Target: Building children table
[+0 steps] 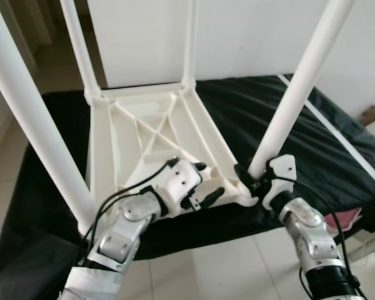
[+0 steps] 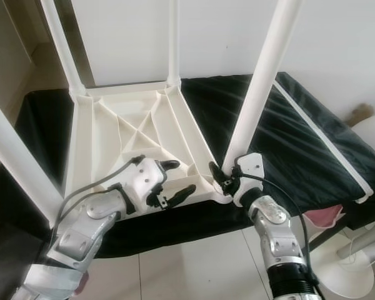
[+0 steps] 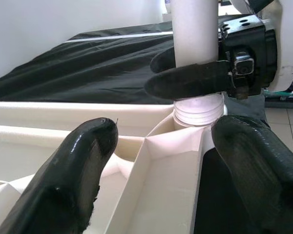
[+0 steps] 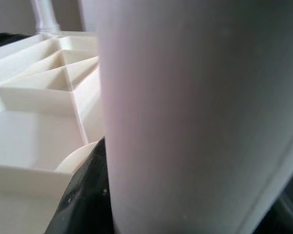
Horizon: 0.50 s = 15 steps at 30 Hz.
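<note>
Item: upturned white ribbed plastic tabletop [image 1: 150, 134], lying on black-draped table [image 1: 312, 144]. I am pinching its near-right white tubular leg [image 1: 294, 94], axis upright, in right gripper [image 1: 255, 181] jaws; left gripper [image 1: 203, 184] jaws are spreading beside that socket.

Silver jointed arms, black cables; white wrists, black fingers [image 3: 83, 180]

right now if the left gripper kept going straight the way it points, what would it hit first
Most likely the table leg at its socket, where the right gripper is shut on it. The left gripper stands open over the tabletop underside; depth is unclear.
</note>
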### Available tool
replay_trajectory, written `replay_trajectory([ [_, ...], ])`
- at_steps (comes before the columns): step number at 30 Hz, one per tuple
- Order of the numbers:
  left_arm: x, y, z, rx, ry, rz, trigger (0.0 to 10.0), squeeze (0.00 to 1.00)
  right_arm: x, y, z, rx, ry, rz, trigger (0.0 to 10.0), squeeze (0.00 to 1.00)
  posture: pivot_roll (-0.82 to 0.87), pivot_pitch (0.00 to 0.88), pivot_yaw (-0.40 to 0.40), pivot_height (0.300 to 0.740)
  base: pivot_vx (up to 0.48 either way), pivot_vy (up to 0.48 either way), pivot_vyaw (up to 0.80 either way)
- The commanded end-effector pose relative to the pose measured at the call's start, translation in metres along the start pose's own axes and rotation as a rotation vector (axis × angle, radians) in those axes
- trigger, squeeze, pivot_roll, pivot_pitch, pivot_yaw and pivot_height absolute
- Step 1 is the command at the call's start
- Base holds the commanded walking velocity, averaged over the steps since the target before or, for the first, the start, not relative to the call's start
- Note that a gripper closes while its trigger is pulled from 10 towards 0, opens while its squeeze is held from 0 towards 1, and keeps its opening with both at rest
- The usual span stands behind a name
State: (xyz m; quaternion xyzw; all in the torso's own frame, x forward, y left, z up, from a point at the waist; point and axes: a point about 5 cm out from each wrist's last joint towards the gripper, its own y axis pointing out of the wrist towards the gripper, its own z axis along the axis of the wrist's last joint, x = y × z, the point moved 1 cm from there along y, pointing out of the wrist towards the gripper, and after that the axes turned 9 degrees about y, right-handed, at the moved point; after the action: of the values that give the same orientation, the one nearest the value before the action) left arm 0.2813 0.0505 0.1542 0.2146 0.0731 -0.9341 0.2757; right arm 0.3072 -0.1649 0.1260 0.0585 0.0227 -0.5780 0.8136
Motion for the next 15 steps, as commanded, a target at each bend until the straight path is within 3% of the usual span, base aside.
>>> replay_trajectory([
  [1,0.004,0.001,0.001,0.005,-0.014,-0.008,10.0,0.00,0.003,-0.005,-0.012,-0.036,0.017,-0.116,10.0,0.00,-0.04,0.024,-0.039,0.740,0.000,0.000,0.00],
  [11,0.005,0.003,0.002,0.010,-0.028,-0.010,10.0,0.00,-0.006,-0.013,-0.021,0.019,0.155,-0.463,10.0,0.00,-0.05,0.031,-0.035,0.740,0.000,0.000,0.00],
  [15,0.006,0.006,0.004,0.015,-0.030,-0.011,10.0,0.00,-0.012,-0.012,-0.022,0.035,0.163,-0.523,10.0,0.00,-0.06,0.034,-0.030,0.740,0.000,0.000,0.00],
])
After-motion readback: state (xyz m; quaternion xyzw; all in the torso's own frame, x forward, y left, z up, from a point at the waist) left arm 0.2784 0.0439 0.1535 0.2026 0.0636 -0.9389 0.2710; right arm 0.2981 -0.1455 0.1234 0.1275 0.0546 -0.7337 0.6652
